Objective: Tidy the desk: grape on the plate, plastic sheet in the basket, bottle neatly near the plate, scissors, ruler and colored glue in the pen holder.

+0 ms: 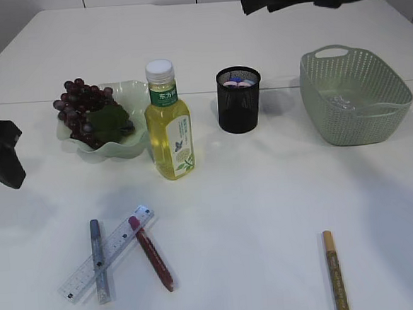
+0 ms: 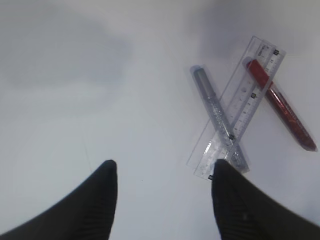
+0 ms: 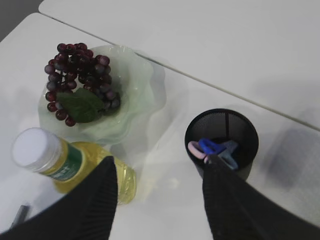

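White matte table (image 1: 267, 214). Far left: pale green plate (image 1: 131, 142) with a wavy, scalloped rim, holding the grape (image 1: 83, 107), a dark purple bunch of small round berries with one flat green leaf. Just right of the plate, touching or nearly so, the bottle (image 1: 168, 122) stands upright: clear plastic, yellow liquid, white ribbed cap, green label.

Centre far: black mesh pen holder (image 1: 239, 100), cylindrical. Scissors (image 3: 216, 150) already inside, pink and blue loop handles showing at the rim.

Far right: grey-green basket (image 1: 355, 95), perforated walls, oval handle cut-outs. Something clear and crinkled lies on its floor, likely the plastic sheet (image 1: 342, 103).

Near left: transparent ruler (image 1: 108, 253) lying diagonally; a silver glitter glue pen (image 1: 98, 260) crosses under it, a red glue pen (image 1: 152, 254) has its tip touching the ruler's far end. Near right, well apart: gold glue pen (image 1: 335, 272).

Left gripper (image 2: 162, 172) hovers beside the ruler, black ridged fingers spread, nothing between them. Right gripper (image 3: 160, 167) hangs above bottle and pen holder, fingers likewise apart and empty.
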Tool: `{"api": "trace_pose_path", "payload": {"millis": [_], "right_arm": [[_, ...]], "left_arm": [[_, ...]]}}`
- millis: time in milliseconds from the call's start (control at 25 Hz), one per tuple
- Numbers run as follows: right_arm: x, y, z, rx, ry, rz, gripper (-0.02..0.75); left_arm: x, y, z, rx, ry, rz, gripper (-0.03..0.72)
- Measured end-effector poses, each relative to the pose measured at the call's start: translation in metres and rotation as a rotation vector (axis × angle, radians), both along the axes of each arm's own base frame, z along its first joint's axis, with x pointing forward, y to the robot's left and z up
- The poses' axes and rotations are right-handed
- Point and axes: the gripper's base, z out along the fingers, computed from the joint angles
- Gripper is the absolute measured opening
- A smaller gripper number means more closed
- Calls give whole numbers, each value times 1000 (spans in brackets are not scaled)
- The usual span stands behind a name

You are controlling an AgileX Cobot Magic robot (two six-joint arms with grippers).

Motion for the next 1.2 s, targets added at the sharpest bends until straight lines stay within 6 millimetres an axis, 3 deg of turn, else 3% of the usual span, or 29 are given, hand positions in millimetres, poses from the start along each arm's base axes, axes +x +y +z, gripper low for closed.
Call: {"api": "trace_pose_path", "payload": {"millis": [200, 400, 920, 1200], "right_arm": [[-42, 11, 37, -81, 98, -61, 426], [-72, 17, 38, -259, 275, -111, 426], [-95, 49, 44, -304, 298, -112, 424], [-102, 51, 23, -341, 367, -101, 422]], "left_arm": [[0, 0, 0, 0, 0, 0, 435], [0, 0, 0, 0, 0, 0, 435], [-1, 0, 0, 2, 14, -2, 435], [-2, 0, 0, 2, 19, -2, 435]]}}
